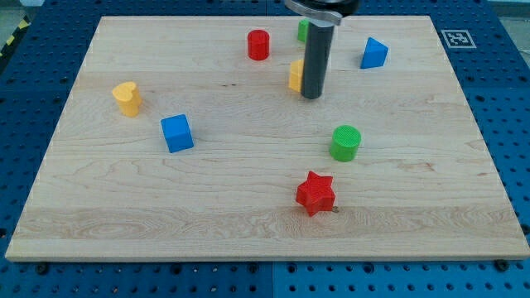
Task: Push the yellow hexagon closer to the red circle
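The yellow hexagon (295,74) sits near the view's top centre, its right side hidden behind my rod. My tip (311,96) rests on the board touching or just right of the hexagon, slightly below it. The red circle (258,44) stands up and to the left of the hexagon, a short gap away.
A green block (303,30) peeks out behind the rod at the top. A blue triangle (373,53) lies to the right. A yellow heart (127,98) and blue cube (176,132) are at the left. A green circle (345,142) and red star (315,193) sit lower centre.
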Tool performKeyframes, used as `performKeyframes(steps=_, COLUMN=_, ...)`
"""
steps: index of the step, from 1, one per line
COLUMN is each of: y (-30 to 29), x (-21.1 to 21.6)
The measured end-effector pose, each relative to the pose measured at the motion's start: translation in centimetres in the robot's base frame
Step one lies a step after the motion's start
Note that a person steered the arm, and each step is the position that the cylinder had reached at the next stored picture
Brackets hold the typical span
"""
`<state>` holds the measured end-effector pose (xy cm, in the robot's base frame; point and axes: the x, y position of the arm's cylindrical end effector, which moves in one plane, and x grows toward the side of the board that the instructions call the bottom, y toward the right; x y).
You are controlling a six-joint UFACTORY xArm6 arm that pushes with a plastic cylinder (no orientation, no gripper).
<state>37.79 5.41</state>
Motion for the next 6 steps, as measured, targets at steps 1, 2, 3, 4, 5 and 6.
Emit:
performKeyframes(steps=1, y=-3.0, x=-1.1)
performKeyframes(steps=2, y=-4.0, x=-2.2)
performKeyframes(steps=3, y=-1.2, x=-0.4)
performKeyframes(steps=4, y=4.5, x=0.1)
performKeyframes(steps=5, y=6.0, x=-1.4)
performKeyframes(steps=6, y=3.0, x=-0.9)
